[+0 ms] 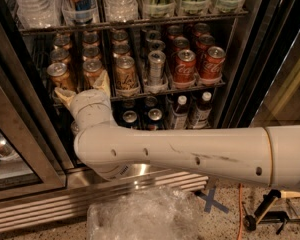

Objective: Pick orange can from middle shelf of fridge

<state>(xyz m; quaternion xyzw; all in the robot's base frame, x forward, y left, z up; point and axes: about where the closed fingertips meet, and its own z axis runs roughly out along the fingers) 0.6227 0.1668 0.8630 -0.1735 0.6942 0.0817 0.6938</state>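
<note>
Forward, arm (190, 154) bent up into fridge (27, 134), pincer (82, 86) wide at middle shelf (190, 87) beneath orange can (92, 70).

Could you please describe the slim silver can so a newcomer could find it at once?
In the fridge, find the middle shelf, where the claw sits at the left front. The slim silver can stands in the front row near the centre, orange cans to its left, red Coca-Cola cans to its right; it is narrower than both.

Red Coca-Cola cans (185, 66) stand right of a slim silver can (156, 66). Water bottles (120, 1) sit above, dark bottles (179, 111) below. Crumpled plastic (140, 216) lies on the floor (222, 226).
</note>
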